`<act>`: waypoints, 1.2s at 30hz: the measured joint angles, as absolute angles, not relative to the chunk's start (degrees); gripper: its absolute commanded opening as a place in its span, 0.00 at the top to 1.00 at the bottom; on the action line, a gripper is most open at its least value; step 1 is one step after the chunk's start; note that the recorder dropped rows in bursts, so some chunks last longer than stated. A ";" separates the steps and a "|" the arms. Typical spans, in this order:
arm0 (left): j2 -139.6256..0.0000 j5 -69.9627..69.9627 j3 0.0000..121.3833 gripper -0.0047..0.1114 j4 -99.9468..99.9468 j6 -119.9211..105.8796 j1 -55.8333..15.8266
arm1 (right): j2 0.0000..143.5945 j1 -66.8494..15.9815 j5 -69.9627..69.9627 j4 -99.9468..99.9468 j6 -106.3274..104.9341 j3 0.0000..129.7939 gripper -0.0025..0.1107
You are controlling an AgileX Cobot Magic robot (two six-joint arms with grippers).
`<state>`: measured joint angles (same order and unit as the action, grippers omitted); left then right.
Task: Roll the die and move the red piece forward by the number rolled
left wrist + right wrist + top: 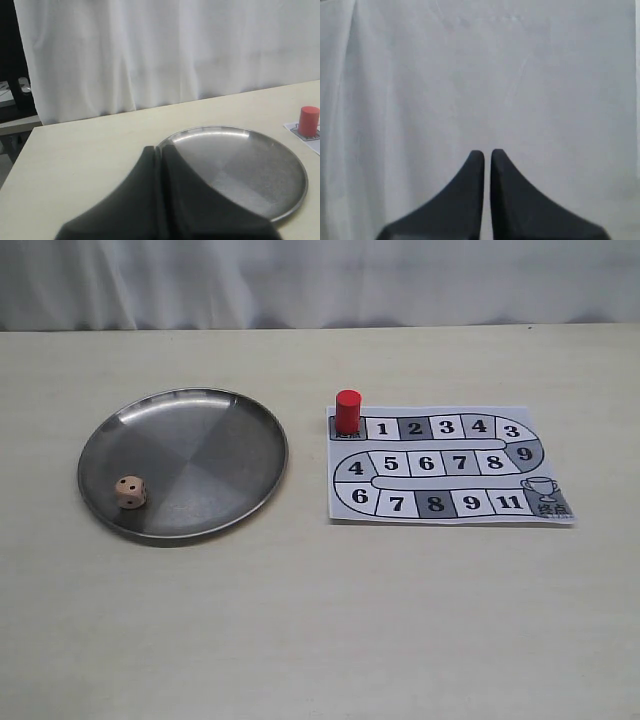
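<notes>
The beige die (pixel 130 491) lies inside the round metal plate (pixel 215 435), near its front left rim. The red piece (pixel 347 411) stands upright on the start square at the top left of the paper game board (pixel 445 464); it also shows in the left wrist view as a red cylinder (pixel 308 121). No gripper appears in the exterior view. My left gripper (pixel 160 150) is shut with nothing in it, well above the table; the die is hidden behind it in the left wrist view. My right gripper (pixel 487 153) is shut and empty, facing a white curtain.
A white curtain (pixel 320 280) hangs behind the table's far edge. The pale table top (pixel 320 630) spreads in front of the plate and board. In the left wrist view the table's left edge (pixel 20 150) borders a dark area with equipment.
</notes>
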<state>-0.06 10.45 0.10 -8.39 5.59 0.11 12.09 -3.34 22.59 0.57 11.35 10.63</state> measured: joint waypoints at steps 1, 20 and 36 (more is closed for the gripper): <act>-0.06 10.45 0.10 0.96 -8.39 5.59 0.11 | 14.45 -3.34 20.75 0.57 11.35 12.25 0.94; -0.06 10.45 0.10 0.96 -8.39 5.59 0.11 | 79.08 -24.14 3.18 0.67 11.10 37.73 0.86; -0.06 10.45 0.10 0.96 -8.39 5.59 0.11 | 119.65 -44.86 -16.65 0.67 7.03 83.70 0.45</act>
<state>-0.06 10.45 0.10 -8.39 5.59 0.11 119.65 -44.86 -16.65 0.67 7.03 83.70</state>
